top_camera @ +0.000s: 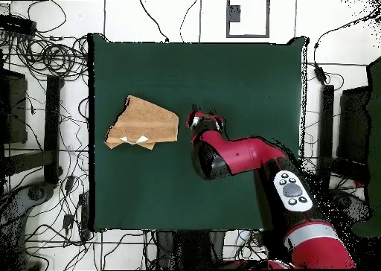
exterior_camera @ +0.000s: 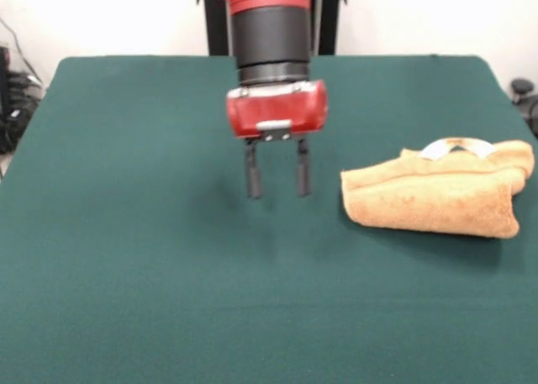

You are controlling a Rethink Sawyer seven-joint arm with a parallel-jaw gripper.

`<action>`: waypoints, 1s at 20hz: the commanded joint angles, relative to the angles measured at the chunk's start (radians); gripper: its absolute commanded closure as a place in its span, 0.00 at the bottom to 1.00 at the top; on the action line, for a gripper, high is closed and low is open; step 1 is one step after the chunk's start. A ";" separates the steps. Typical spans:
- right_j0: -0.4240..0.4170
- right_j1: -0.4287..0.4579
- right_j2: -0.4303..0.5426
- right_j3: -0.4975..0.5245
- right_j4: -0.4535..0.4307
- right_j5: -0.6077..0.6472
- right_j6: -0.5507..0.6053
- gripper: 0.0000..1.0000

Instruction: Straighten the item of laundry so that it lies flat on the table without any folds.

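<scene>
Here, in the front view, the gripper [exterior_camera: 277, 179] is seen near the centre, hanging above bare green felt with its two fingers spread apart and nothing held between them. To its right — apart from it, with a strip of open table [exterior_camera: 126, 258] between — the towel [exterior_camera: 437, 195] lies folded over on itself, a thick bundle with its white tag showing on top. Its long axis is laid roughly across the picture, the nearest folded end turned toward the gripper. In the overhead view the sides are reversed: the towel [top_camera: 141, 123] is found left of the gripper [top_camera: 205, 120]. A sideways shift toward that near end is judged to be needed — nothing has yet been unfolded.
</scene>
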 commanded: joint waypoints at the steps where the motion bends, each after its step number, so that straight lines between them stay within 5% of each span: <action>1: 0.003 0.153 0.125 -0.088 -0.032 -0.054 0.051 0.00; 2: -0.072 0.219 0.220 -0.079 -0.059 -0.129 0.114 0.00; 6: -0.233 0.335 0.458 -0.077 -0.148 -0.101 0.182 0.00; 13: -0.484 0.598 0.838 -0.077 -0.182 0.135 0.041 0.00; 20: -0.616 0.909 1.084 -0.103 0.025 0.378 -0.201 0.00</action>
